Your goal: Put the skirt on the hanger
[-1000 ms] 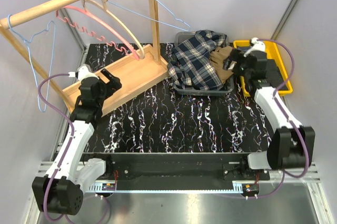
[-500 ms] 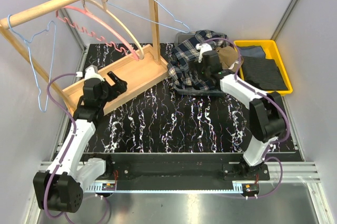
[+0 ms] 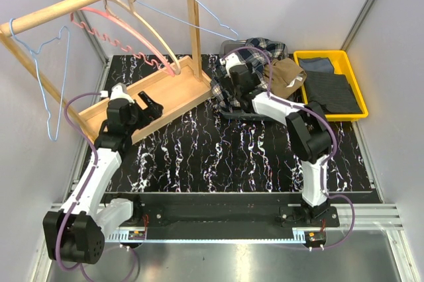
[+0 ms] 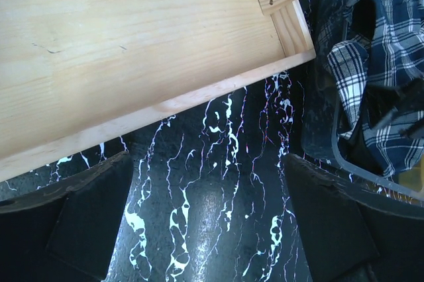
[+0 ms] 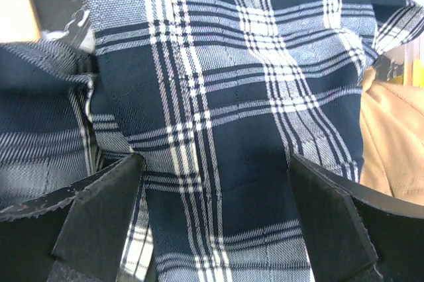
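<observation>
- Right claw (image 5: 213,163): wide open, empty, over one plaid shirt (image 5: 218,63); one skirt (image 3: 286,78) just right of it
- Left claw (image 4: 207,163): wide open, empty, over tabletop (image 4: 199,229)

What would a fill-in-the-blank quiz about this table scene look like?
The right gripper hovers over the ____ shirt. The tan skirt lies between that shirt and the ____ tray. The left gripper and the right one both stand ____.
Missing words: plaid, yellow, open.
</observation>
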Controlling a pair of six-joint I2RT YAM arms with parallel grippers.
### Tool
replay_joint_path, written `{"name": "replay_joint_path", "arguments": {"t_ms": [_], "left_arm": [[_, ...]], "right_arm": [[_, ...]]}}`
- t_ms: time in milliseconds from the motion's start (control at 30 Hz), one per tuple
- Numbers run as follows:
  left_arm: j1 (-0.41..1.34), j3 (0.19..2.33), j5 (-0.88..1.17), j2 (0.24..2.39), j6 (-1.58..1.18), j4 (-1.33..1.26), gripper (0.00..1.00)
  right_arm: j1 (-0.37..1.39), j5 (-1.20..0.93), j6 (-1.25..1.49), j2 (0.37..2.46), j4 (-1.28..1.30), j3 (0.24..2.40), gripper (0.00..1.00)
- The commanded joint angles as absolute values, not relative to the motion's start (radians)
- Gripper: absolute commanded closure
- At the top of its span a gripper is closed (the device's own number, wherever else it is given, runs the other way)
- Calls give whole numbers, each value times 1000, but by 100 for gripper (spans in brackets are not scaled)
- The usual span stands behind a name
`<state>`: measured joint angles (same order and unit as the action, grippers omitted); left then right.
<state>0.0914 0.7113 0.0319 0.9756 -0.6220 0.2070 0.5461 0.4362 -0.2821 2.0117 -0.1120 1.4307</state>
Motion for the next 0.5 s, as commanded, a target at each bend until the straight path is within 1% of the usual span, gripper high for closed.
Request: {"name": "replay_joint_path", "arguments": {"t_ms": [0, 67, 100, 133, 200, 267, 300, 333, 367, 400, 433, 467], "left_arm": [[89, 716, 71, 983, -614, 149, 1], [89, 715, 66, 977, -611, 153, 1], [89, 715, 63, 977, -609, 155, 1], [89, 715, 61, 976, -609, 155, 1], [87, 715, 60, 974, -609, 156, 1], [89, 715, 63, 976, -609, 158, 1], [89, 715, 60, 979, -611, 155, 1], [87, 716, 64, 982, -612, 155, 1], [89, 716, 67, 983, -614, 155, 1], [89, 715, 71, 983, -615, 155, 1], [89, 713, 75, 983, -615, 155, 1], [89, 713, 75, 982, -617, 153, 1]], "right_arm": [[548, 503, -344, 2080, -209, 1538, 2], [548, 528, -347, 2101, -204, 1568, 9], [548, 546, -342, 2103, -206, 1574, 18], [546, 575, -342, 2099, -206, 1578, 24], [548, 589, -331, 2065, -210, 1571, 39], [548, 591, -325, 2014, -221, 1545, 48], [548, 594, -322, 2000, -221, 1539, 51], [548, 604, -324, 1985, -218, 1533, 61], [549, 613, -322, 1958, -210, 1529, 65], [548, 623, -318, 1941, -203, 1525, 73], [548, 632, -318, 1925, -193, 1516, 89], [548, 638, -314, 1892, -181, 1511, 97]]}}
